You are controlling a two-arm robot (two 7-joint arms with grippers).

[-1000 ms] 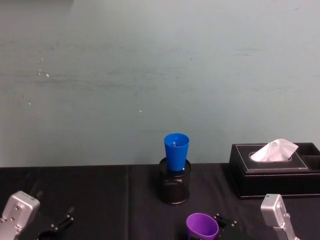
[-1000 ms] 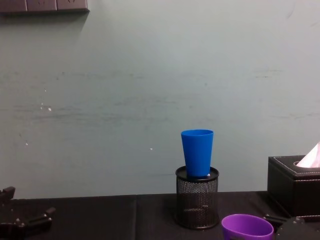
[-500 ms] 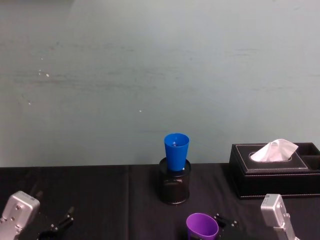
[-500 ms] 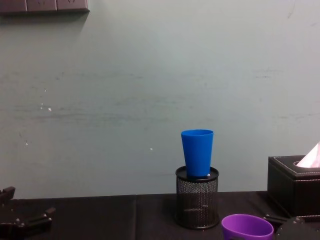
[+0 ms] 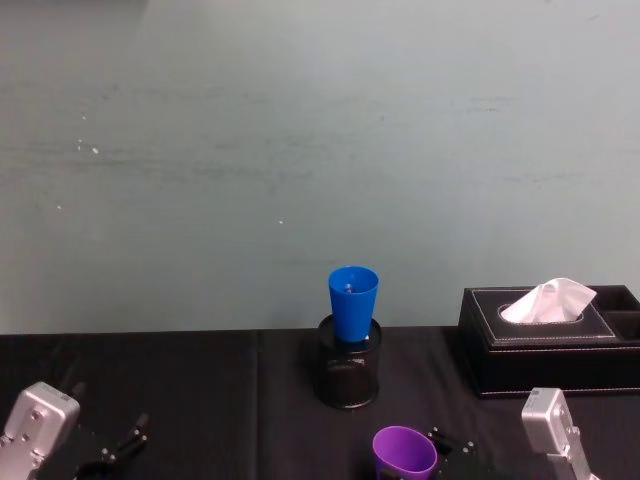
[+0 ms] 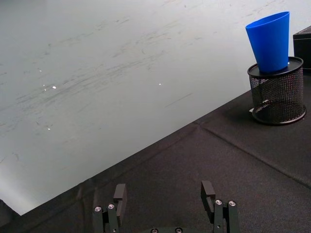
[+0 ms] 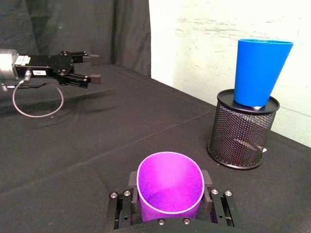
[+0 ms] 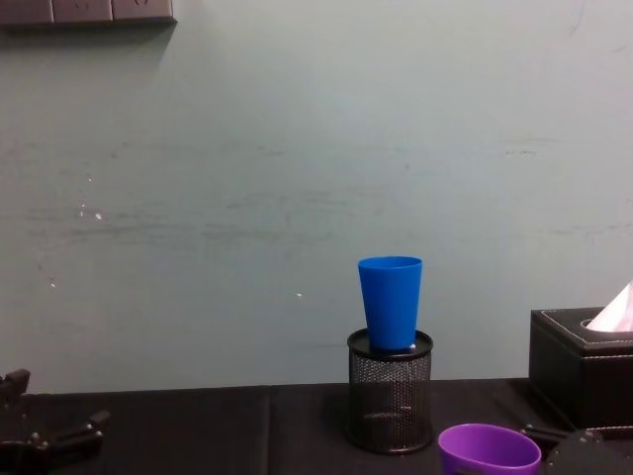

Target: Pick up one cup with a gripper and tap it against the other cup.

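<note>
The purple cup (image 7: 170, 187) stands upright between the two jaws of my right gripper (image 7: 168, 180), which is shut on it low at the table's near edge. The same purple cup (image 5: 405, 452) shows at the bottom of the head view and, as its rim (image 8: 490, 450), in the chest view. Beyond it, the blue cup (image 5: 353, 300) (image 8: 390, 302) (image 7: 260, 70) sits upright on a black mesh pen holder (image 5: 348, 375) at the table's middle back, apart from the purple one. My left gripper (image 6: 164, 194) (image 7: 80, 68) is open over bare cloth at the near left.
A black tissue box (image 5: 545, 340) with a white tissue stands at the back right, close to the right arm. Black cloth (image 6: 218, 160) covers the table, and a pale wall rises just behind the pen holder (image 8: 390, 406).
The left arm's wrist has stayed at the lower left of the head view. Both cups and the right gripper stay where they were.
</note>
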